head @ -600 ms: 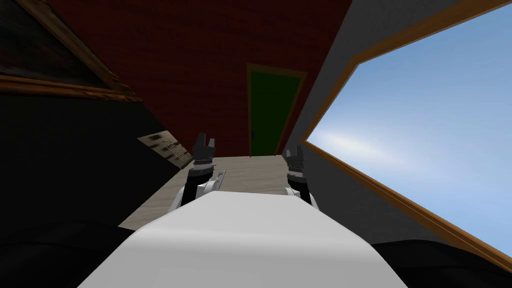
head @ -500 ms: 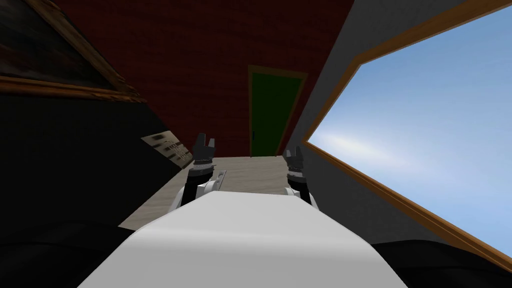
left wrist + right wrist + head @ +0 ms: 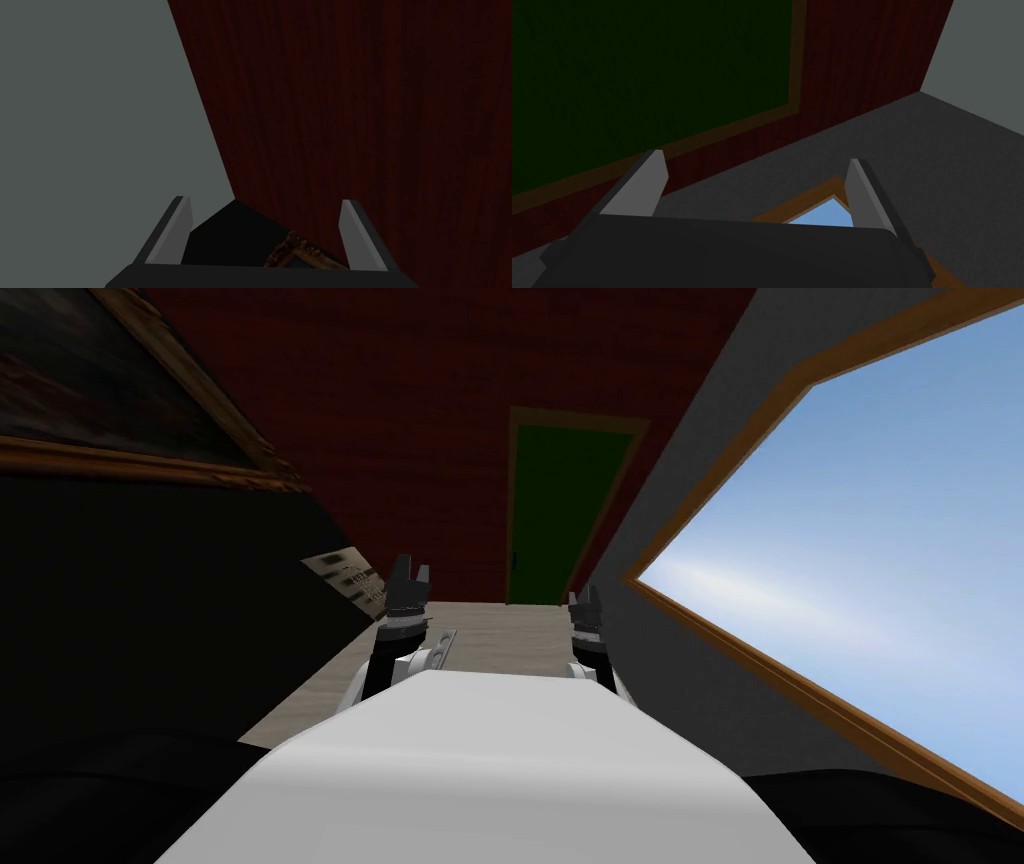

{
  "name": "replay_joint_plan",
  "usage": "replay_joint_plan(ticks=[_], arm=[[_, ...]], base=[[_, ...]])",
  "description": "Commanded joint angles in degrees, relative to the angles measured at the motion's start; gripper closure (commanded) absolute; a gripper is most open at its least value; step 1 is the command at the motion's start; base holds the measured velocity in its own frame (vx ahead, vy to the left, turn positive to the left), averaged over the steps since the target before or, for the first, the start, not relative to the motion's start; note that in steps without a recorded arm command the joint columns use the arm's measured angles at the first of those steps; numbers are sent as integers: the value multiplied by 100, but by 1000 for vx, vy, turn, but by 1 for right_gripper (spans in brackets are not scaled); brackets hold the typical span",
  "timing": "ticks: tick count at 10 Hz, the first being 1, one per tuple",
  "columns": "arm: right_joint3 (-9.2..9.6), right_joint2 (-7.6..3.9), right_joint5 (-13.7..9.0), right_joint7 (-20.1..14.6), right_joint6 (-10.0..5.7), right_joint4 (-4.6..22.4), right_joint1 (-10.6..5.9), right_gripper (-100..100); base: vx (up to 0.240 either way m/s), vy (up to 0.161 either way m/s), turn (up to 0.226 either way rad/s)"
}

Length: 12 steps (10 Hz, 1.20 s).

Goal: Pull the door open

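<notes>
The tall dark green door (image 3: 560,518), brown-framed, stands shut, well ahead. The left gripper (image 3: 408,578) and right gripper (image 3: 587,606) hang empty, fingers apart. Approach, grasp and pull are all left to do.

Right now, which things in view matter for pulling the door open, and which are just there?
For the job: green door; its small dark handle; left gripper and right gripper, both open and well short of the door.

Just there: window on my right; picture frame on my left; grey panel below it; red wall.
</notes>
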Motion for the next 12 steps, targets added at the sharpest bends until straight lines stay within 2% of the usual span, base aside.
replay_joint_plan(ticks=[1,2,8,9,12], arm=[[-20,-36,-118,-142,-74,172,-36,-100],[-36,-69,-254,-295,-133,361,-91,-100],[-92,-163,-708,-803,-332,990,-272,-100],[-112,-191,-875,-991,-405,1222,-339,-100],[-144,-232,-1139,-1285,-520,1586,-444,-100]], base=[[114,1,98],[144,-11,174],[103,6,119],[116,9,248],[132,-3,146]])
